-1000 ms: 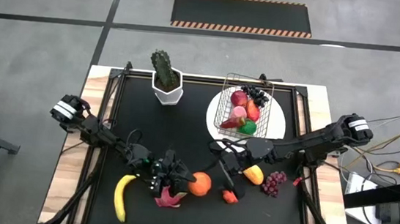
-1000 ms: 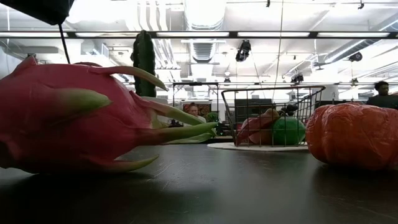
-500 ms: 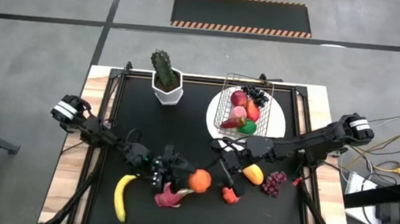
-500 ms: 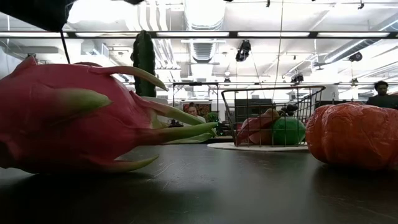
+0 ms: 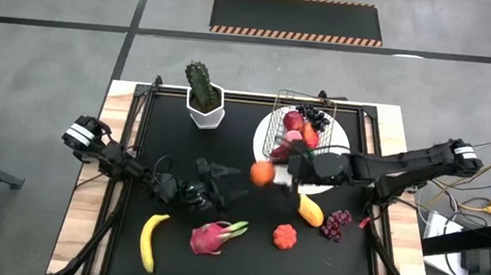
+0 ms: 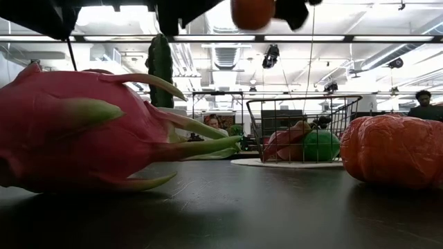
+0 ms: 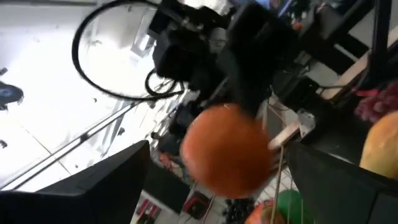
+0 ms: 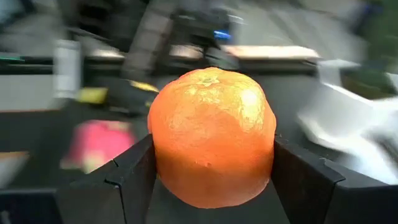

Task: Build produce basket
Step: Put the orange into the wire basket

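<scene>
**Inspector A:** Right hand (image 5: 269,175), centre of the high view: status?

**Inspector B:** Pinching the orange (image 5: 262,173). The right wrist view shows the orange (image 8: 212,137) seated between both dark fingers (image 8: 130,177), lifted off the bench (image 5: 236,146).

**Inspector A:** Left hand (image 5: 220,177)?

**Inspector B:** Spread wide, holding nothing, left of the orange at mid-frame. The left wrist view looks past its own fingers at the orange (image 7: 229,155) in the other hand.

**Inspector A:** The basket (image 5: 296,129)?

**Inspector B:** Upper right of centre, standing on a round white plate (image 5: 339,147). It holds red, pink and green fruit and a dark grape bunch. The orange hangs just off its lower left corner.

**Inspector A:** Loose produce?

**Inspector B:** Along the lower bench: banana (image 5: 151,240) at lower left, dragon fruit (image 5: 214,237) beside it, small pumpkin, mango (image 5: 311,211), purple grapes (image 5: 337,224) lower right.

**Inspector A:** Anything else?

**Inspector B:** A cactus in a white pot (image 5: 204,97), upper left of centre.
</scene>
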